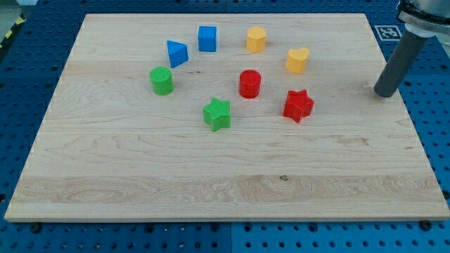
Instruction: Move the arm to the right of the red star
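The red star point(298, 105) lies right of the board's middle. My tip point(384, 93) rests on the board near its right edge, well to the right of the red star and slightly higher in the view, not touching any block. The dark rod rises from it toward the view's top right corner.
A red cylinder point(249, 83) stands left of the star and a green star point(217, 114) further left. A yellow heart point(297, 61) and yellow hexagon point(256, 39) lie above. A blue cube point(207, 39), blue triangle point(176, 53) and green cylinder point(162, 81) lie upper left on the wooden board point(225, 190).
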### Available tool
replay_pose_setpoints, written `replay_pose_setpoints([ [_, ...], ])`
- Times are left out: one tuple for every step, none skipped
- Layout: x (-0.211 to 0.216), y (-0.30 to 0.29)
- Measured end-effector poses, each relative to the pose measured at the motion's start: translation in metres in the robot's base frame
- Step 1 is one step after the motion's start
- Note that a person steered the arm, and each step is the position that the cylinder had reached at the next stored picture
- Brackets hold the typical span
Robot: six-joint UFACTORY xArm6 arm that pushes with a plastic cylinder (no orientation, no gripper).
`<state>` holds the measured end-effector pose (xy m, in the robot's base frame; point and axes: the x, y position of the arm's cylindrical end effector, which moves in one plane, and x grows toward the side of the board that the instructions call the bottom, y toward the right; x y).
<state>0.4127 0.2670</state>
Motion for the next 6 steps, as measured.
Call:
replay_pose_setpoints([
  [0.0, 0.001],
  [0.027, 0.005],
  [0.038, -0.02],
  [0.039, -0.025],
  [0.046, -0.033],
  [0.037, -0.071],
])
